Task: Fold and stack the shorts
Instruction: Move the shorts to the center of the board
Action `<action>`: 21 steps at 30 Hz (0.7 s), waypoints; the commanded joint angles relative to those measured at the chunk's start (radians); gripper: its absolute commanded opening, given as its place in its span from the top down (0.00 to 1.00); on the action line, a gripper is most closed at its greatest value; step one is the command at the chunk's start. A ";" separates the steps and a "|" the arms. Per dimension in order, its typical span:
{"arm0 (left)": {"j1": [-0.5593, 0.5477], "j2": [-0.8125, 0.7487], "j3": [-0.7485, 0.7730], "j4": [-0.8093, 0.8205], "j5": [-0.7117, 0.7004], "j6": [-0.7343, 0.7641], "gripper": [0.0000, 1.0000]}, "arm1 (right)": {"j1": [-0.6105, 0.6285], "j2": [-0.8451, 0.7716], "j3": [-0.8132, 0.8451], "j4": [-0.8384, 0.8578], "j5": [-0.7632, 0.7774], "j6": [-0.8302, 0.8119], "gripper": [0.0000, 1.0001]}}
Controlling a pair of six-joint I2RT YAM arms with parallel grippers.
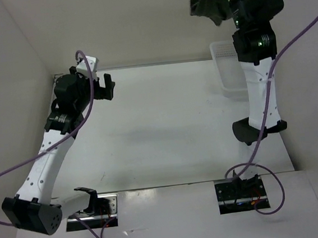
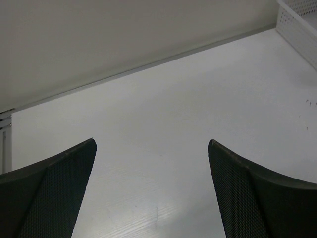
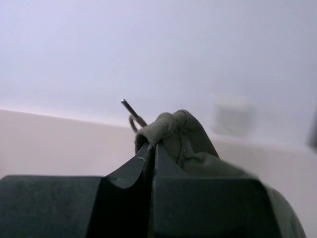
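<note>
Broadly, a white desk (image 1: pixel 165 124) fills the middle of the overhead view, closed in by pale walls on the left, the far side and the right. The left arm (image 1: pixel 45 163) reaches from its base at the near left corner up along the left side of the desk, a purple cable looping over it. The right arm (image 1: pixel 257 87) rises steeply from its base at the near right, with its upper end near the top edge of the view, well above the desk. A white mesh basket (image 1: pixel 225 70) stands at the far right of the desk, partly hidden behind that arm; its perforated wall also shows in the top right corner of the left wrist view (image 2: pixel 297 25). The shorts (image 1: pixel 203 5) hang as a dark bunched lump from the raised end of the right arm, well clear of the desk. The left claw (image 1: pixel 109 87) hovers over the far left of the desk with its jaws spread wide and nothing between them, only bare desk showing in the gap (image 2: pixel 151 144). The right claw (image 3: pixel 151 148) is clamped tight on a fold of the olive-green cloth (image 3: pixel 183 139), which bulges up out of the jaws. A thin cord end (image 3: pixel 130 110) pokes up beside that fold.
</note>
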 commanded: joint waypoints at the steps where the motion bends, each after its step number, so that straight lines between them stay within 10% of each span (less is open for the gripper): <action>1: 0.040 -0.078 -0.053 0.051 0.008 0.004 0.00 | 0.083 -0.008 0.088 -0.044 -0.219 0.006 1.00; 5: 0.074 -0.181 -0.102 0.051 -0.011 0.004 0.00 | 0.092 0.018 0.025 -0.025 -0.647 0.138 1.00; 12: 0.188 -0.256 -0.155 0.074 0.016 0.004 0.00 | 0.093 -0.019 -0.337 -0.019 -0.508 0.075 1.00; 17: 0.209 -0.290 -0.186 0.007 0.073 0.004 0.00 | 0.093 0.001 -0.604 -0.027 -0.246 -0.023 0.21; 21: 0.209 -0.290 -0.227 -0.064 0.093 0.004 0.00 | 0.093 0.001 -0.661 -0.050 -0.249 -0.115 0.06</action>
